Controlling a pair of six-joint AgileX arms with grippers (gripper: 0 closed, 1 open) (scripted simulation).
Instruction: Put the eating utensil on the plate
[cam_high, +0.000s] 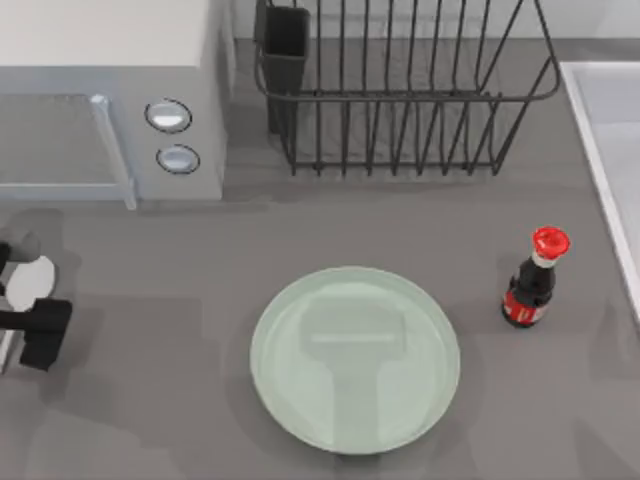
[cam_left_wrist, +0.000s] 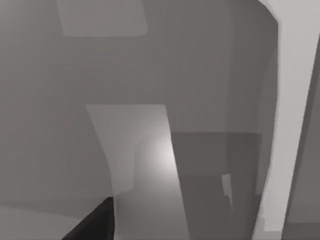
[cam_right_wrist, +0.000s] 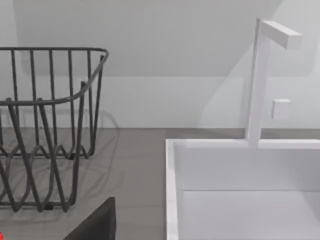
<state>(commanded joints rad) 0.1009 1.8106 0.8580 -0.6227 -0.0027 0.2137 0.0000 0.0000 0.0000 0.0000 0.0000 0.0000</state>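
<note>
The left end effector (cam_high: 30, 300) is at the far left edge of the surface (cam_high: 150, 400), in front of the microwave (cam_high: 110, 100). Its two fingers are closed part way on the white spoon (cam_high: 30, 283). The round bowl of the spoon shows between them. Part of the handle of the spoon shows at the left edge of the top view.

The spoon is well apart from the plate (cam_high: 355, 360). The plate is big, round and pale green. It lies flat near the middle of the surface, close to the front edge. Nothing lies on it.

A small dark bottle (cam_high: 533, 285) with a red cap stands upright just to the right of the plate. It does not touch the plate.

A black wire dish rack (cam_high: 400, 90) stands at the back of the surface. A white sink (cam_high: 605, 150) is on the right side.

In the right wrist view, a dark bit of the right end effector (cam_right_wrist: 95, 225) shows, with the dish rack, the sink and a white tap (cam_right_wrist: 257, 80) beyond it. I cannot tell how far open it is.

The left wrist view shows grey shapes that I cannot make out.
</note>
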